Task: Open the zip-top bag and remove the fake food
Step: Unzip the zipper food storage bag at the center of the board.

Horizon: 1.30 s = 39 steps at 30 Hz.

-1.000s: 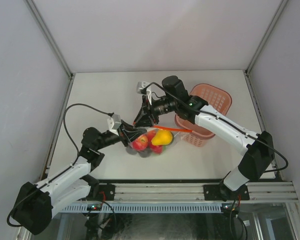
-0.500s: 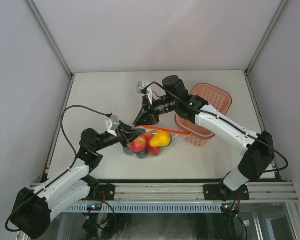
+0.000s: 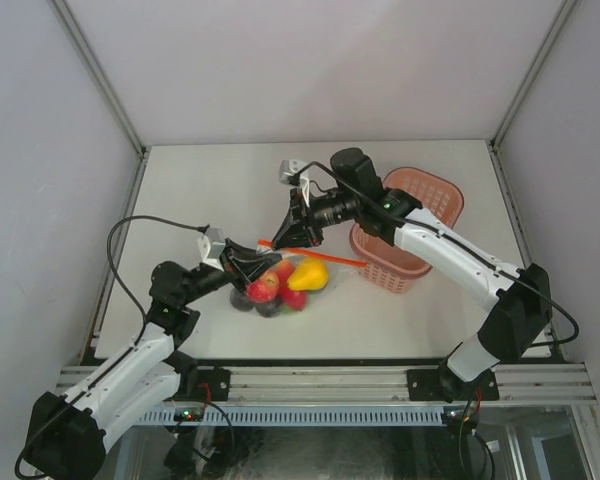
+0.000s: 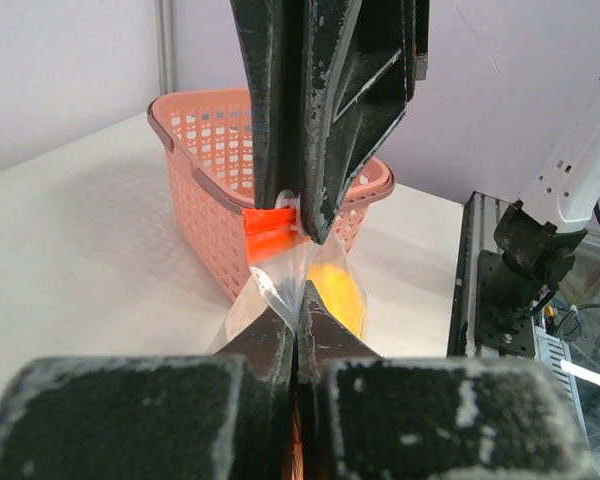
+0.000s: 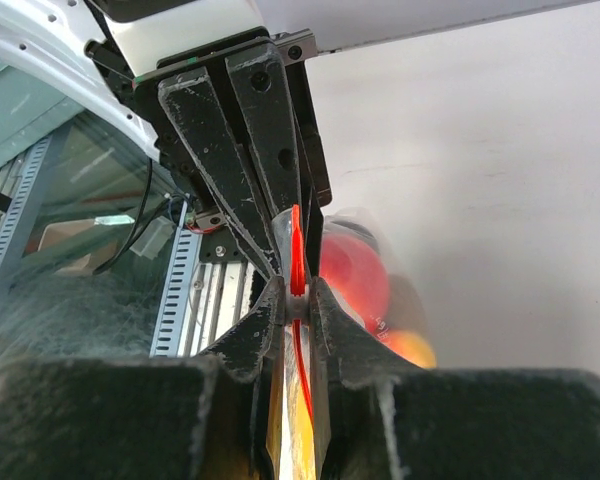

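The zip-top bag (image 3: 280,285) hangs just above the table between both grippers, its orange-red zip strip (image 3: 325,257) stretched toward the basket. Inside it I see fake food: a red fruit (image 3: 263,288), a yellow one (image 3: 308,275) and darker pieces beneath. My left gripper (image 4: 298,315) is shut on the clear plastic at the bag's near edge. My right gripper (image 5: 298,296) is shut on the white zip slider (image 5: 298,303) on the orange strip (image 5: 296,240). In the top view, the left gripper (image 3: 246,262) and right gripper (image 3: 283,240) nearly meet at the bag's left end.
A pink basket (image 3: 427,195) stands right of the bag, under the right forearm. The strip's far end reaches the basket's near wall (image 4: 202,205). The table's front rail runs along the bottom of the top view, and white walls enclose the other sides.
The right gripper has closed onto the zip slider. The left arm has drawn back to the left, and the bag with the fruit has shifted left with it.
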Motion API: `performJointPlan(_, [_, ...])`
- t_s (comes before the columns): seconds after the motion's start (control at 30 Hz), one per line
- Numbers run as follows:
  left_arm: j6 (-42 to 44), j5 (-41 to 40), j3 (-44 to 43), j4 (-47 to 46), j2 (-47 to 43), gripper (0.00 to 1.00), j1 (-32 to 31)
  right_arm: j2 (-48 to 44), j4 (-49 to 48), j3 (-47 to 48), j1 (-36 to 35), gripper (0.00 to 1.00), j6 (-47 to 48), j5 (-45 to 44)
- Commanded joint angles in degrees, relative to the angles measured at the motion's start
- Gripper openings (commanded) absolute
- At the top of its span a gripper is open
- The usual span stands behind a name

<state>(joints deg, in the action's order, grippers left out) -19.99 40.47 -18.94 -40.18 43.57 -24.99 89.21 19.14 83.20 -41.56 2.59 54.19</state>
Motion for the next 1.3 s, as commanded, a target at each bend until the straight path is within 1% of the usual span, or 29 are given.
performJointPlan(0.0, [-1.82, -1.26, 1.2, -4.84, -1.83, 0.0, 1.23, -3.41, 0.11, 0.42, 1.37, 0.0, 1.41, 0.76])
performJointPlan(0.37, [-4.18, -0.9, 1.09, -4.88, -2.16, 0.0, 2.33, -4.49, 0.38, -0.14, 2.26, 0.0, 2.2, 1.3])
performJointPlan(0.7, [-7.43, -0.25, 1.36, -6.7, -2.29, 0.0, 3.27, -4.88, 1.07, -0.69, 2.85, 0.0, 3.82, 2.13])
performJointPlan(1.03, [-9.19, -0.86, 3.9, -6.71, -5.83, 0.0, 3.89, -5.35, 2.96, -0.8, 3.23, 0.0, 6.43, 4.49])
performJointPlan(1.27, [-9.93, -1.4, 4.2, -6.68, -6.7, 0.0, 4.34, -5.49, 4.75, -0.76, 3.32, 0.0, 8.92, 5.9])
